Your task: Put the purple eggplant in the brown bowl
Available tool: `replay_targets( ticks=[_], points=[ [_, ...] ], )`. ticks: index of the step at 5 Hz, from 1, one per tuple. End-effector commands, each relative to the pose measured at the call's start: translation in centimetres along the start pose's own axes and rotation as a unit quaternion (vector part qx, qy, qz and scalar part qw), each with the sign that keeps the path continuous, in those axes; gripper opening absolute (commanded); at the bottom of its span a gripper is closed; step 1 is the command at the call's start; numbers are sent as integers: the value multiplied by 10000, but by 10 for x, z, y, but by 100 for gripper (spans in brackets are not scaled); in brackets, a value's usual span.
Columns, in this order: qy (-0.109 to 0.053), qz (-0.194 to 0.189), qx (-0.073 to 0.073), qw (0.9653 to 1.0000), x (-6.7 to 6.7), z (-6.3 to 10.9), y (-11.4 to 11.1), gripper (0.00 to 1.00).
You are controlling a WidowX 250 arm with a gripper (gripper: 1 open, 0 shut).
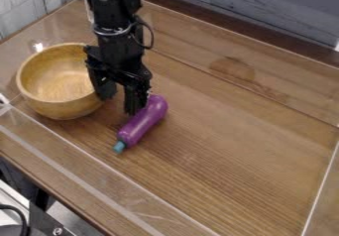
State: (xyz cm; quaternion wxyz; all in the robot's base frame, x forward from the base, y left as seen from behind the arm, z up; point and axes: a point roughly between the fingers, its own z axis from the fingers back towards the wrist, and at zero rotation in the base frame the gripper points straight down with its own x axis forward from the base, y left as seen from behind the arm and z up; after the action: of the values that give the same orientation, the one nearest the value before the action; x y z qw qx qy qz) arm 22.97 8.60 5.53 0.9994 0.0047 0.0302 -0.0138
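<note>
Brown wooden tabletop (245, 146), bounded by a pale edge, fills most of the view. On its near left part lies the purple eggplant (143, 122), slanting, its teal tip pointing nearer. Just left of it sits the round brown bowl (51, 103), its inside facing up. Over the gap between them reaches the black gripper (121, 93), jaws spread wide, holding nothing. Dark cables (16, 218) curl at the near left corner.

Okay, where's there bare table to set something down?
Widest patch: right of the eggplant, out to the table's right edge. Another lies below the eggplant, toward the near edge. It's crowded between bowl and eggplant, where the gripper hangs.
</note>
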Motion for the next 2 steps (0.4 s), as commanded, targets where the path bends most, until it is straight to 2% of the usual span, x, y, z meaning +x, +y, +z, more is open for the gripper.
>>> replay_targets(
  ticks=[1,2],
  points=[
    [-161,51,66,9998,4,5,14,100],
    [-164,59,63,9998,4,3,20,100]
  ],
)
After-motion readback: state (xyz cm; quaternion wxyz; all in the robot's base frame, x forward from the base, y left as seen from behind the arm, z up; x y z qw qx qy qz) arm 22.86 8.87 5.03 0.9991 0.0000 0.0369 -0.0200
